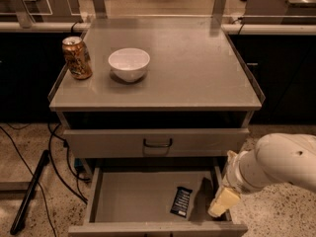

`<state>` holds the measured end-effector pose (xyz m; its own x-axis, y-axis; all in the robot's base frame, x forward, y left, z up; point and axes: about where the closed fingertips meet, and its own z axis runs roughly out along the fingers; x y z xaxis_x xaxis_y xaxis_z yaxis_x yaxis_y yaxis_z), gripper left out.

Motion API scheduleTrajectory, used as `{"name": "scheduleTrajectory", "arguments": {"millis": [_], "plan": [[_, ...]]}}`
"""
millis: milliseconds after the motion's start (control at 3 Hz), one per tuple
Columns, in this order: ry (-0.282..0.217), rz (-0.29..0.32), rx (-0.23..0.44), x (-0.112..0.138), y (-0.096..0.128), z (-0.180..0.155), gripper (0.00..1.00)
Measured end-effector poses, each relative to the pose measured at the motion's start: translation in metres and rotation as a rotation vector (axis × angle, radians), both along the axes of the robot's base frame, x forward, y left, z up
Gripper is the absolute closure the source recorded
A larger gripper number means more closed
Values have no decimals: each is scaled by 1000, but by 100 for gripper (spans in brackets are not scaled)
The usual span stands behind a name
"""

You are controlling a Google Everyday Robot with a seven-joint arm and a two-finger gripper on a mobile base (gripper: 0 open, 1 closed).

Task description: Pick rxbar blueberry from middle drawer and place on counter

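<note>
The middle drawer (pixel 133 197) is pulled open, and the only thing in it is the blueberry bar (pixel 181 201). The bar lies flat on the drawer floor, right of centre and near the front, just to the left of the gripper (pixel 223 201) and not touching it. A dark shadow sits between the two.

The gripper hangs at the drawer's right wall, pointing down and a little left. Whether it is open or closed cannot be told from this angle, and nothing shows in its hold. The white arm (pixel 279 166) comes in from the right edge and slopes down to the gripper.

Above and to the left of the gripper, the closed drawer front (pixel 113 143) shows its dark handle (pixel 158 143). Higher up, on the counter (pixel 197 68), a white bowl (pixel 129 64) stands with nothing visible inside. An orange-gold can (pixel 77 57) stands upright just to the bowl's left, near the counter's left rim. Both are well apart from the gripper.
</note>
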<state>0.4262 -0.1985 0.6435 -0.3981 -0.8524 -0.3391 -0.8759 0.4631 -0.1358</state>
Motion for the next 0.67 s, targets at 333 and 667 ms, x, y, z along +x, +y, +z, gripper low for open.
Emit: {"name": "scheduleTrajectory", "arguments": {"millis": [333,667], "plan": [[-17,12,25,7,12,-25,0],[1,32,53,10,27,-65,0]]}}
